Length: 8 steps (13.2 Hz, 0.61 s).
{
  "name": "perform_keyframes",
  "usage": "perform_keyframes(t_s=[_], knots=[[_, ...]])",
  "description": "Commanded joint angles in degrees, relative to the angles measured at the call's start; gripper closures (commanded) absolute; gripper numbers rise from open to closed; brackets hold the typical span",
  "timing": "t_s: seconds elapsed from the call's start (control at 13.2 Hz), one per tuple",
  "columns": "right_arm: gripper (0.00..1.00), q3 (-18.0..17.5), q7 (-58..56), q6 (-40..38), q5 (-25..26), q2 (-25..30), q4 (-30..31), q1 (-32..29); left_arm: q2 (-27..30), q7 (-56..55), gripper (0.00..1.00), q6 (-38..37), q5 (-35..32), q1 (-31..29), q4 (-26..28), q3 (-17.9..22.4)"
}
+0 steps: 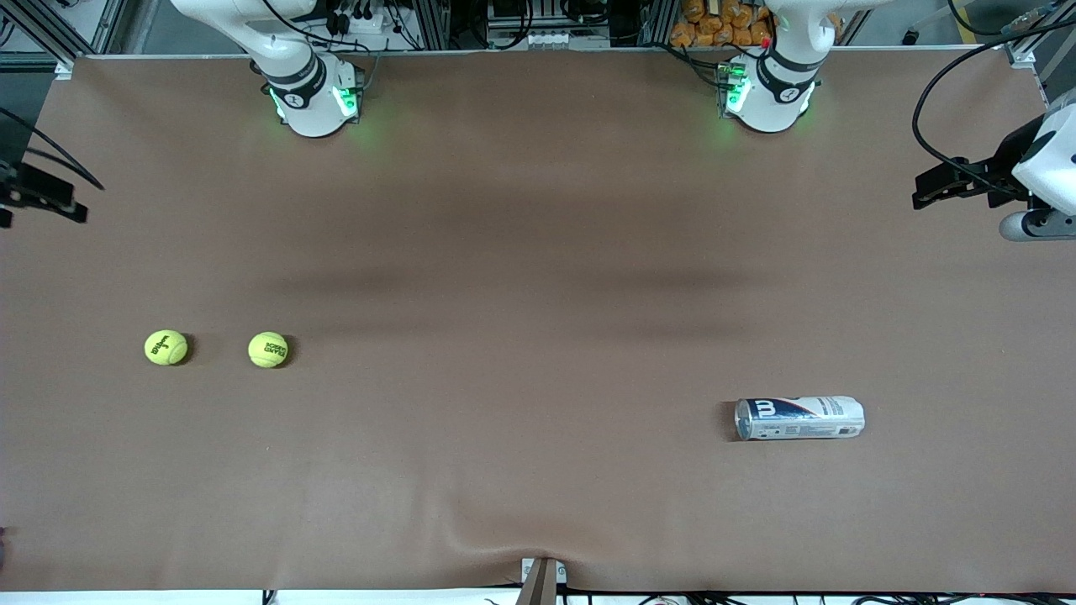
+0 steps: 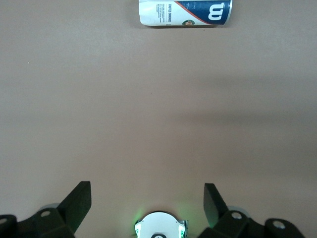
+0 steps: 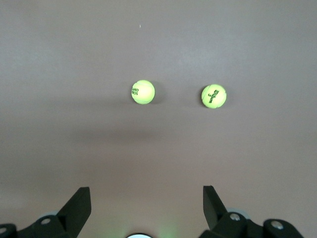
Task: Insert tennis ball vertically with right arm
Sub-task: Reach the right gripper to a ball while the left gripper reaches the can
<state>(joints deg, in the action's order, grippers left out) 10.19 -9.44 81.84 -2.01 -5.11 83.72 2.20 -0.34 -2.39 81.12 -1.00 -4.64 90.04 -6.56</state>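
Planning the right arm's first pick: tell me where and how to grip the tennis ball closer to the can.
Take that tennis ball across its widest middle, coming straight down from above. It is round and sits alone on the table, apart from the other ball, so any finger direction likely fits. The right tool is open above both balls.

Both arms are showing glossy white shells with black joint bands, and their bases are glowing green. The right arm [image 1: 303,84] and left arm [image 1: 777,84] are trailing black cables. Each gripper's fingers [image 3: 77,208] are looking matte black.
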Motion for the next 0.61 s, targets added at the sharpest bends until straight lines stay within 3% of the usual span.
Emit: perform_keyframes(t_s=[0.0,0.3,0.53], knots=[[0.0,0.2,2.8,0.1,-0.8,-3.4,-0.3,1.5,-0.6,-0.9,0.0,-1.0,-1.2,0.0,-1.4,-0.4],[0.0,0.3,4.2,2.7,-3.7,-8.9,1.0,2.4,-5.8,4.6,0.0,-0.7,-2.0,1.4,-2.1,-0.6],[0.0,0.3,8.2,10.0,-3.5,-9.1,7.4,5.0,-11.8,9.3,0.0,2.5,-7.9,6.0,-2.1,-0.6]])
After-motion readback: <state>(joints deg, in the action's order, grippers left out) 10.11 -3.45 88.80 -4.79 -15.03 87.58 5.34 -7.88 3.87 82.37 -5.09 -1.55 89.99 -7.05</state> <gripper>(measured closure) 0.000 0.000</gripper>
